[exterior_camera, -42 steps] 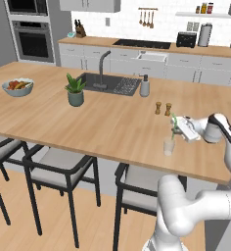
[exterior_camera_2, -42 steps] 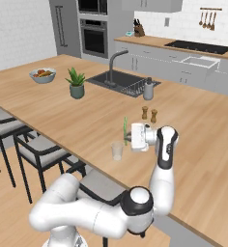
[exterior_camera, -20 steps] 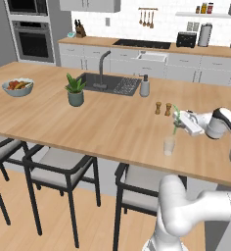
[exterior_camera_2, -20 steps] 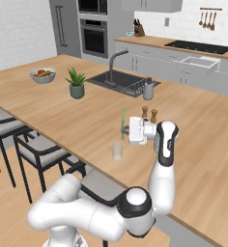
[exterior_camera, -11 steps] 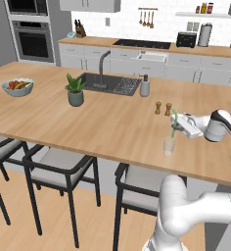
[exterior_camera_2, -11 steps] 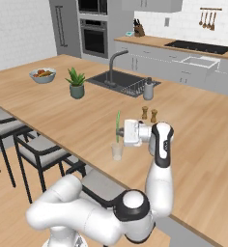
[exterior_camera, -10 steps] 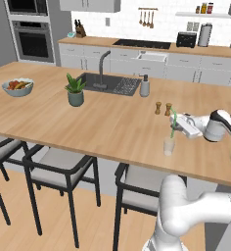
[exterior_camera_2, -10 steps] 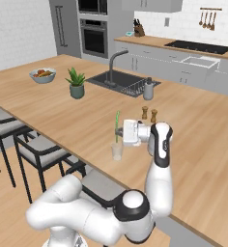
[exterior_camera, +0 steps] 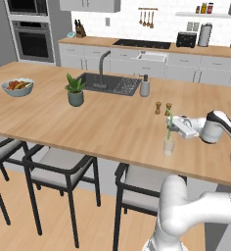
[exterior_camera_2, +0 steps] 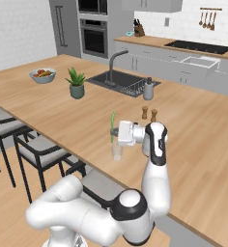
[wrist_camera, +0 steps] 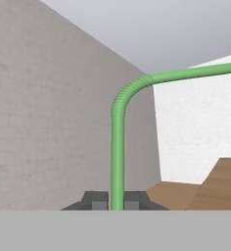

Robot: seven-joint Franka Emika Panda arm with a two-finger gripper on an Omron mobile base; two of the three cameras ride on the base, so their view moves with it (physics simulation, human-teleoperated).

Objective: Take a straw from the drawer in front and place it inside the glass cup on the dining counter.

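Two-finger gripper (wrist_camera: 117, 200) pinches bent bright green straw (exterior_camera: 169, 126) upright over clear glass cup (exterior_camera: 169, 146) near light wooden dining counter's (exterior_camera: 88, 122) front edge; lowering comes next.

- It was a home kitchen.
- Wall ovens (exterior_camera: 33, 40), a cooktop (exterior_camera: 142, 43), and a toaster (exterior_camera: 186, 39) stood behind.
- An island (exterior_camera: 103, 122) held a sink (exterior_camera: 107, 84); stools (exterior_camera: 58, 169) stood alongside.

We see our white arm rise from the lower right of the left base view, its dark-jointed wrist bent so the hand lies level, pointing left at mid-right of the frame. Our two-finger gripper (exterior_camera: 174, 124) has its dark fingertips (wrist_camera: 95, 199) pinched around the thin bright green straw (wrist_camera: 118, 147).
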